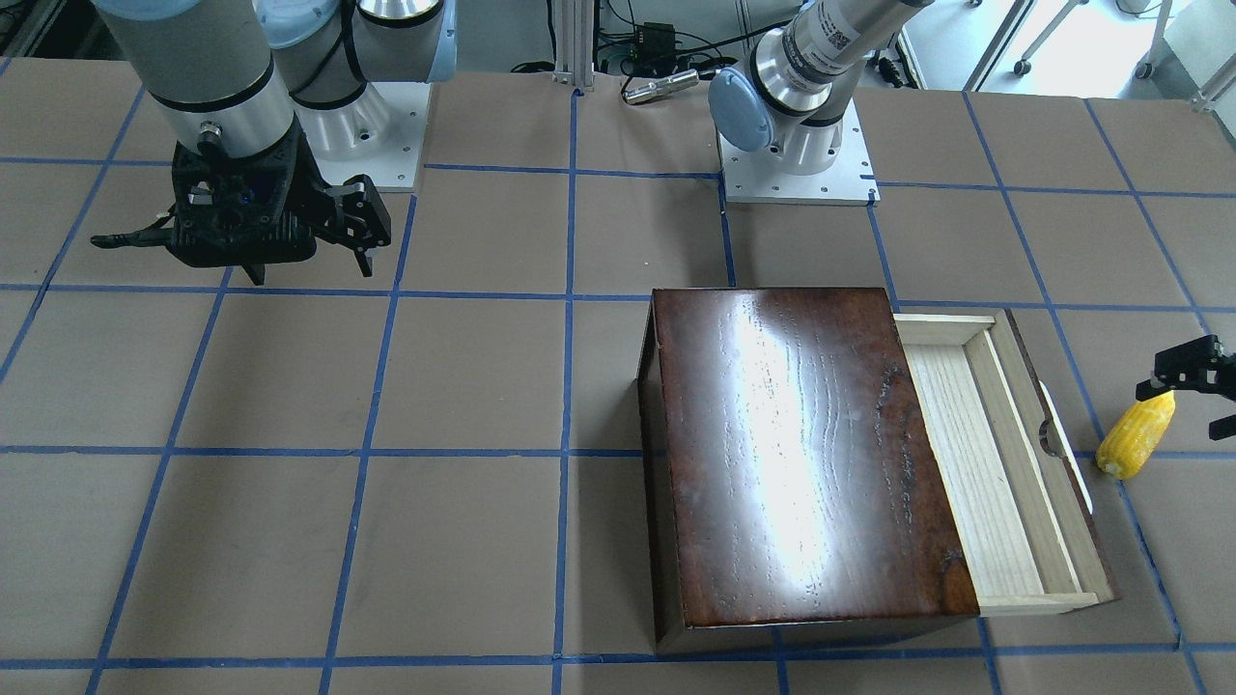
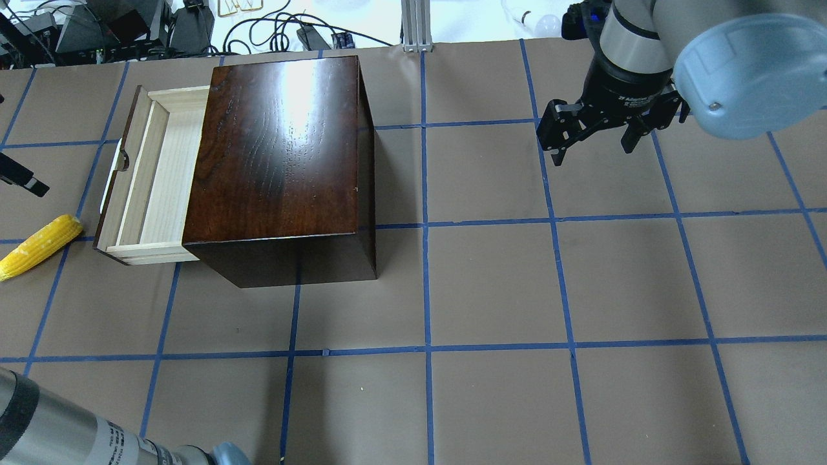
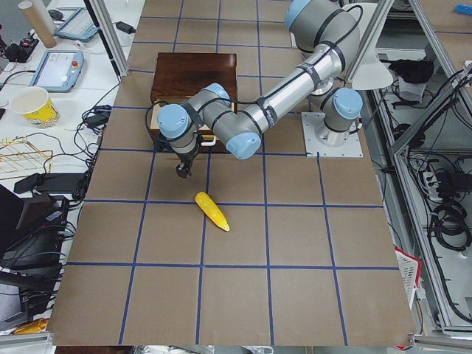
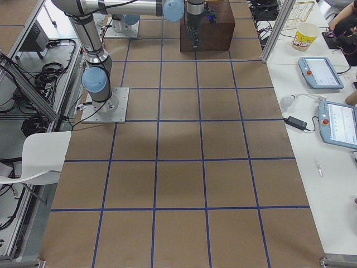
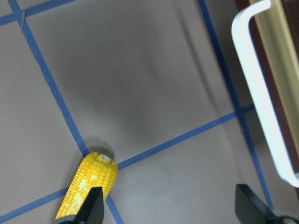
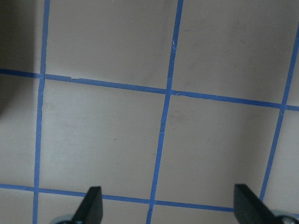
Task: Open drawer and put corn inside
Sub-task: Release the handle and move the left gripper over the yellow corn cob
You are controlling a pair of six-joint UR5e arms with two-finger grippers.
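plainly one corn [image 1: 1137, 439] cob, yellow, lying flat on the table [image 2: 491, 290] across a crossing of blue tape lines [image 2: 426, 284]. outside the drawer [image 1: 975, 454], near its front panel but apart from it, blunt end toward the panel in the left wrist view.

one drawer, standing partway out of one glossy dark box [image 1: 801, 454], pale wood floor bare to the overhead view. one white handle [image 5: 261, 93] on the dark front, facing the corn.

two arms, two grippers. left gripper [image 5: 169, 207] well above the table between handle and corn, pointing down, fingers spread wide and clasping nothing. one fingertip [image 5: 91, 207] over the corn's side in the wrist view; not touching it. near arm in the left side view stretched out from its base across the table, elbow bent beside the box, wrist turned downward.

right gripper [image 2: 593, 152] well apart from box and corn, hanging over bare table on the robot's right side, pointing down, fingers likewise spread with nothing between them. only tape lines and brown paper beneath it in its wrist view.
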